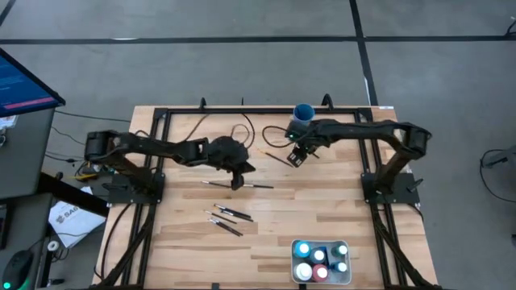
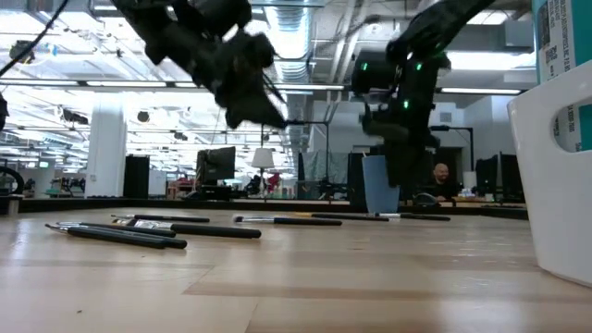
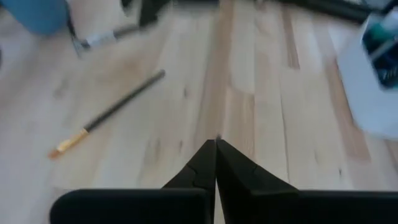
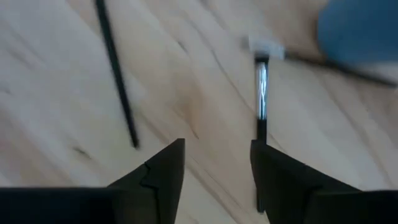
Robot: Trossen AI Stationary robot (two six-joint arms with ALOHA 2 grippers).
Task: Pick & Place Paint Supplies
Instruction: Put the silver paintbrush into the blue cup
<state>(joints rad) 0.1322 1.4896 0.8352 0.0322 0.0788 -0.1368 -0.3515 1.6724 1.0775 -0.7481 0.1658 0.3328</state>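
Several thin dark paintbrushes lie flat on the wooden table, two end to end mid-table and a few [image 1: 228,219] nearer the front. My left gripper [image 3: 216,142] hovers shut above the mid-table pair, and nothing shows between its fingers. My right gripper [image 4: 214,146] stands open, pointing down beside the blue cup [image 1: 304,113]. A brush with a silver ferrule [image 4: 261,81] lies under it, with its handle close to one finger; I see no touch. Another brush [image 3: 109,112] lies between the two grippers. Paint bottles [image 1: 316,256] stand in the white tray [image 1: 347,275].
The blue cup stands at the table's far edge, right of the middle. The white tray sits at the near right edge. A black cable [image 1: 234,129] loops over the far left part of the table. The arms' black frames [image 1: 153,193] run along both sides.
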